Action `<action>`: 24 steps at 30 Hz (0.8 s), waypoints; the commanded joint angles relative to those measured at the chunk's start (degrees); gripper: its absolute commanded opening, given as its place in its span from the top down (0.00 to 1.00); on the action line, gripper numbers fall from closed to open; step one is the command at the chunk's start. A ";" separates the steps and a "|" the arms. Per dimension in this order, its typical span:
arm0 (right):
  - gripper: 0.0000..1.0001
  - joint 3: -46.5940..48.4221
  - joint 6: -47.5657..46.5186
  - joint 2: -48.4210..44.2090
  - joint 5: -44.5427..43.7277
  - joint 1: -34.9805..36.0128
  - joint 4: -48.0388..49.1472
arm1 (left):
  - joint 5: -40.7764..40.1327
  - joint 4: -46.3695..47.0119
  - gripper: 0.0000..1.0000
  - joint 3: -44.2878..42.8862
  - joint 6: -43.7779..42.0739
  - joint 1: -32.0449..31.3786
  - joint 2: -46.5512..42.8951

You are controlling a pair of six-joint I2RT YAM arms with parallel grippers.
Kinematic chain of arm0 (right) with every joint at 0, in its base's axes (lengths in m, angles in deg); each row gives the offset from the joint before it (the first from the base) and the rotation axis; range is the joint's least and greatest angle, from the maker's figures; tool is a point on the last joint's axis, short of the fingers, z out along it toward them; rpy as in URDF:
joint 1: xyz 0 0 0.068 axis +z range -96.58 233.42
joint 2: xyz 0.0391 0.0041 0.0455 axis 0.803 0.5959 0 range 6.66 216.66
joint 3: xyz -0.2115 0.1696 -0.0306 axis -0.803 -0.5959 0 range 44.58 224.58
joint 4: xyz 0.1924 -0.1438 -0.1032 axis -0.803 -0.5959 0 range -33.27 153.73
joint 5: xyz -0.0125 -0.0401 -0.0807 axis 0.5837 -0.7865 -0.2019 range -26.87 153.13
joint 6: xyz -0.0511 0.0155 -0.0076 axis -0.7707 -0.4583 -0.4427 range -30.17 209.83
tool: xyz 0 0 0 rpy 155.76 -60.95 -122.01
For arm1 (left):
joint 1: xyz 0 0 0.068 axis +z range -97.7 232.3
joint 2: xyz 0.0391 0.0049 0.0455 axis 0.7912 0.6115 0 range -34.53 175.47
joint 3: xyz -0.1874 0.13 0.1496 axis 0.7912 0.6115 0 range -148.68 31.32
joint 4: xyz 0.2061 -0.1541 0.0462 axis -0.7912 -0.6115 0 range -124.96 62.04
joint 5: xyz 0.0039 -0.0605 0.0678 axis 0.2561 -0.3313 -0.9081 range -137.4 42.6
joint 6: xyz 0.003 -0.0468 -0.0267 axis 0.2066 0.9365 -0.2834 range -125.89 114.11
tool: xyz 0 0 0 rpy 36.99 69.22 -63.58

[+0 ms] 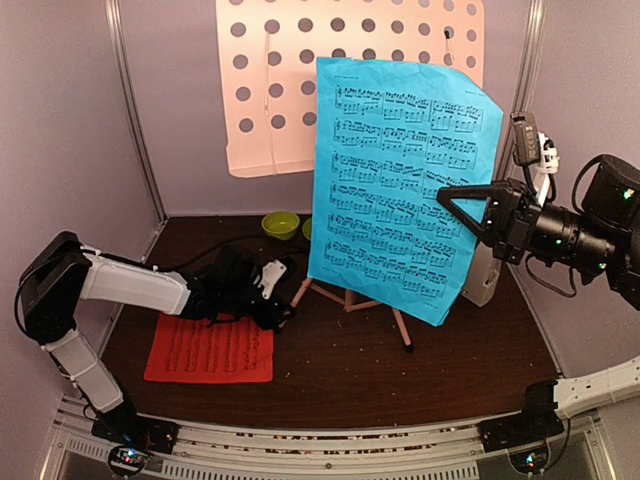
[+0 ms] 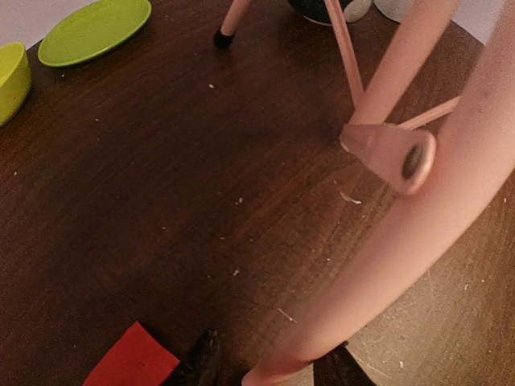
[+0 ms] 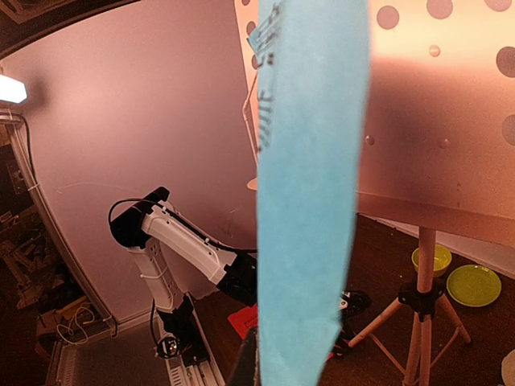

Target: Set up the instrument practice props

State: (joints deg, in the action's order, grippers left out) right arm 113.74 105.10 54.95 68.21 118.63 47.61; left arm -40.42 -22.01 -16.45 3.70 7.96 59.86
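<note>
The pale pink music stand's hole-dotted desk (image 1: pixel 280 100) stands high at the back on its tripod (image 1: pixel 350 298). My right gripper (image 1: pixel 452 205) is shut on the right edge of the blue music sheet (image 1: pixel 400 190) and holds it upright in front of the desk. The right wrist view shows the sheet edge-on (image 3: pixel 310 201). My left gripper (image 1: pixel 272 290) is low on the table, partly open, with a tripod leg (image 2: pixel 386 241) crossing close in front of its camera. The red music sheet (image 1: pixel 210 350) lies flat under my left arm. The white metronome (image 1: pixel 483 275) is partly hidden behind the blue sheet.
A lime green bowl (image 1: pixel 281 224) and plate (image 2: pixel 92 30) sit at the back left of the tripod. A small white bowl with a dark base (image 2: pixel 330 10) is behind the tripod. Enclosure walls close in left, right and back.
</note>
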 commanded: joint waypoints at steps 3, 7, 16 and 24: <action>1.00 1.82 -0.05 0.18 0.13 -0.04 -0.74 | -1.42 0.80 0.66 -5.21 -4.01 5.45 3.50; 1.00 2.93 -0.90 0.69 0.66 -0.06 -2.17 | -0.18 -0.43 0.69 -8.11 -4.31 8.32 6.16; 1.00 7.92 -2.94 3.83 1.15 -0.04 -2.98 | 6.91 0.80 0.43 -3.06 -6.52 10.84 -4.60; 1.00 16.70 -4.64 6.69 -4.95 -0.13 -4.28 | 1.10 -5.90 0.35 6.68 3.42 10.78 -29.44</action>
State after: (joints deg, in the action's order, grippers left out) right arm 125.79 101.95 61.42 67.40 118.63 43.46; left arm -35.61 -25.29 -12.95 1.12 18.72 40.65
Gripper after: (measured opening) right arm 0.009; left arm 0.644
